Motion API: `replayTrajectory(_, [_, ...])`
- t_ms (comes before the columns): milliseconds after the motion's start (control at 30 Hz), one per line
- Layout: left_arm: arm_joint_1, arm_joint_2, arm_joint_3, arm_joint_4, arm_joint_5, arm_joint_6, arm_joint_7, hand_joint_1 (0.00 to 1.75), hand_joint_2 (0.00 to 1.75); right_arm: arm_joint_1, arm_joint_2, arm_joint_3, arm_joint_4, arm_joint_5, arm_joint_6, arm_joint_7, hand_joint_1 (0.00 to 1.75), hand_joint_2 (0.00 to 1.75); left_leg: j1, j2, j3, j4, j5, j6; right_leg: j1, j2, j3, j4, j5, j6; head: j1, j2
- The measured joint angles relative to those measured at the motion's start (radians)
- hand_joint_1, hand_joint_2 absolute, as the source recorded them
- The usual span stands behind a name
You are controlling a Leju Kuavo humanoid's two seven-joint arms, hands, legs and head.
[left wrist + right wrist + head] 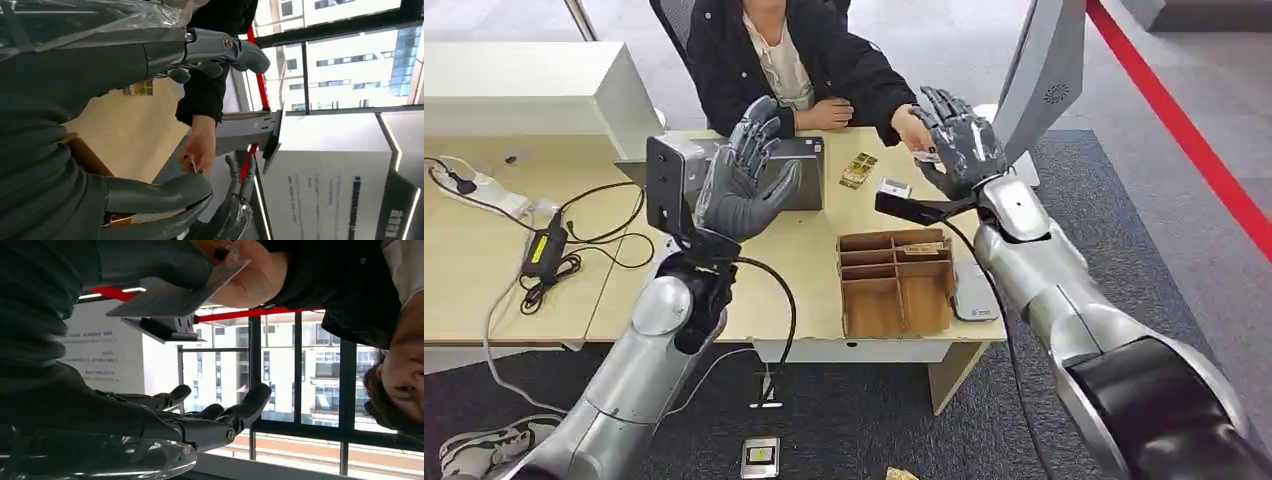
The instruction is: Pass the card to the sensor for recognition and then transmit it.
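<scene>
A person across the desk pinches one end of the grey card [170, 295] in their hand [250, 275]. The thick thumb of my right hand [959, 145] lies against the card's upper face, while that hand's darker fingers [215, 415] are spread well away from it. In the head view the card [927, 157] shows as a small sliver between the two hands at the desk's far right. My left hand [744, 185] is raised with fingers apart and holds nothing, in front of the grey laptop.
A cardboard divider tray [894, 285] stands at the desk's right front. Small gold packets [858, 170] lie behind it. A tilted monitor [1044, 70] rises at the right. Cables and a power brick [539, 250] cover the left, beside a white box [534, 90].
</scene>
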Motion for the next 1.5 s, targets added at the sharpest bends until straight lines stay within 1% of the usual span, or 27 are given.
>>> replayTrajectory(433, [0.0,-0.014,0.0,0.026,0.0,0.011,-0.012,0.0,1.75,-0.022,0.008,0.0,0.031,-0.021,-0.01,-0.025,1.75,1.75,0.0,0.0,0.0,0.0,0.0,0.0,0.0,0.0,0.0,0.0,0.0,0.0,0.0,0.0])
replayTrajectory(633, [0.002,-0.026,0.0,0.032,-0.004,0.027,-0.017,0.0,1.75,-0.022,0.012,0.0,0.038,-0.05,-0.028,-0.046,1.75,1.75,0.0,0.0,0.0,0.0,0.0,0.0,0.0,0.0,0.0,0.0,0.0,0.0,0.0,0.0])
replayTrajectory(800, [0.002,-0.026,0.0,0.039,-0.002,0.027,-0.019,0.0,1.75,-0.023,0.013,-0.001,0.04,-0.106,-0.035,-0.087,1.75,1.75,0.0,0.0,0.0,0.0,0.0,0.0,0.0,0.0,0.0,0.0,0.0,0.0,0.0,0.0])
replayTrajectory(900, [0.005,-0.026,0.0,0.039,-0.007,0.04,-0.013,0.0,1.75,-0.022,0.01,-0.01,0.04,-0.164,-0.048,-0.127,1.75,1.75,0.0,0.0,0.0,0.0,0.0,0.0,0.0,0.0,0.0,0.0,0.0,0.0,0.0,0.0])
replayTrajectory(967, [0.013,-0.024,0.0,0.039,-0.012,0.05,-0.008,0.0,1.75,-0.019,0.003,-0.018,0.035,-0.197,-0.052,-0.141,1.75,1.75,0.0,0.0,0.0,0.0,0.0,0.0,0.0,0.0,0.0,0.0,0.0,0.0,0.0,0.0])
replayTrajectory(1100, [0.027,-0.015,0.001,0.031,-0.021,0.059,0.007,0.0,1.75,-0.001,-0.029,-0.027,0.028,-0.232,-0.056,-0.143,1.75,1.75,0.0,0.0,0.0,0.0,0.0,0.0,0.0,0.0,0.0,0.0,0.0,0.0,0.0,0.0])
replayTrajectory(1167, [0.039,-0.01,0.001,0.017,-0.024,0.063,0.026,0.0,1.75,0.023,-0.057,-0.032,0.017,-0.246,-0.052,-0.121,1.75,1.75,0.0,-0.001,0.0,0.0,0.0,0.0,0.0,0.0,0.0,-0.001,0.0,0.0,0.0,0.0])
replayTrajectory(1300, [0.051,0.002,0.002,-0.009,-0.026,0.066,0.055,0.0,1.75,0.08,-0.118,-0.045,-0.002,-0.269,-0.043,-0.104,1.75,1.75,0.0,-0.001,0.0,0.0,0.0,0.0,-0.001,0.0,0.0,-0.001,0.0,0.0,0.0,0.0])
replayTrajectory(1500, [0.056,0.013,0.002,-0.035,-0.026,0.069,0.069,0.0,1.75,0.162,-0.193,-0.059,-0.034,-0.29,-0.027,-0.076,1.75,1.75,0.0,-0.001,0.0,0.0,-0.001,0.0,0.0,0.0,0.0,-0.001,0.0,0.0,0.0,0.0])
